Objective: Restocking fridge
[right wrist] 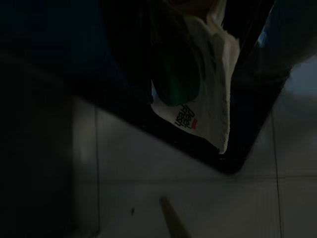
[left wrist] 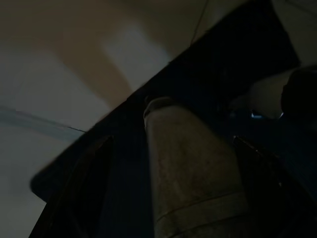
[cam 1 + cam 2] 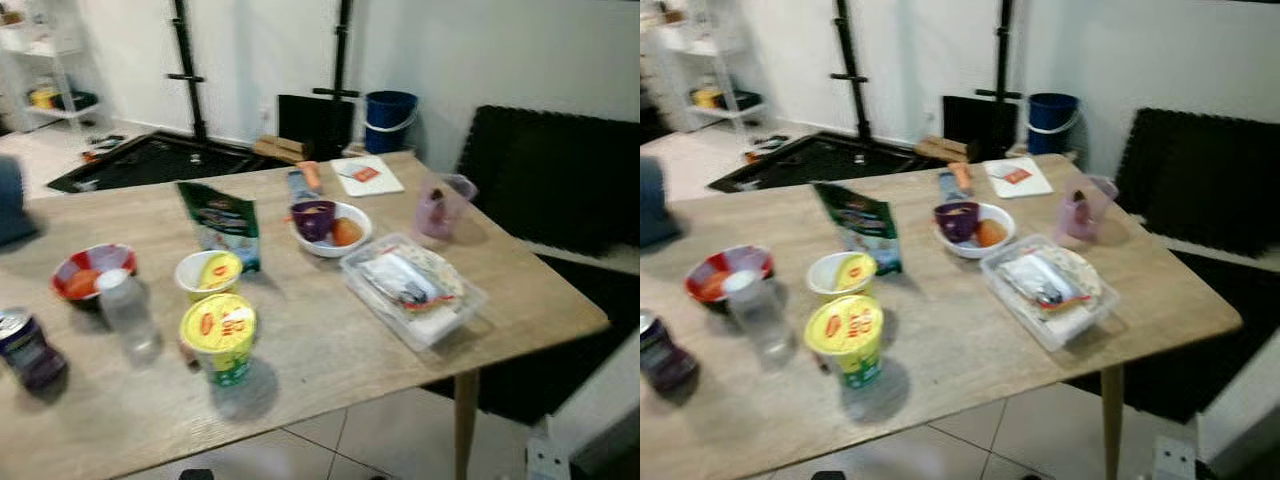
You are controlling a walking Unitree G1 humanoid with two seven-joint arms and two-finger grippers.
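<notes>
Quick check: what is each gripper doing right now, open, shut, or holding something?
Left gripper: holding a pale item.
Right gripper: closed on a white packet.

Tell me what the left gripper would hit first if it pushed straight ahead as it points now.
Most likely the dark surface beyond the pale item held between its fingers. The view is dark, so its depth is unclear.

Three bowls (image 3: pixel 93 272) (image 3: pixel 208 273) (image 3: pixel 331 230); one bottle (image 3: pixel 129 316); one can (image 3: pixel 29 349).

Very dark. Pale item held between the fingers runs up centre, over a dark surface. Light tiled floor (image 2: pixel 54 89) beyond, grout line crossing.
</notes>
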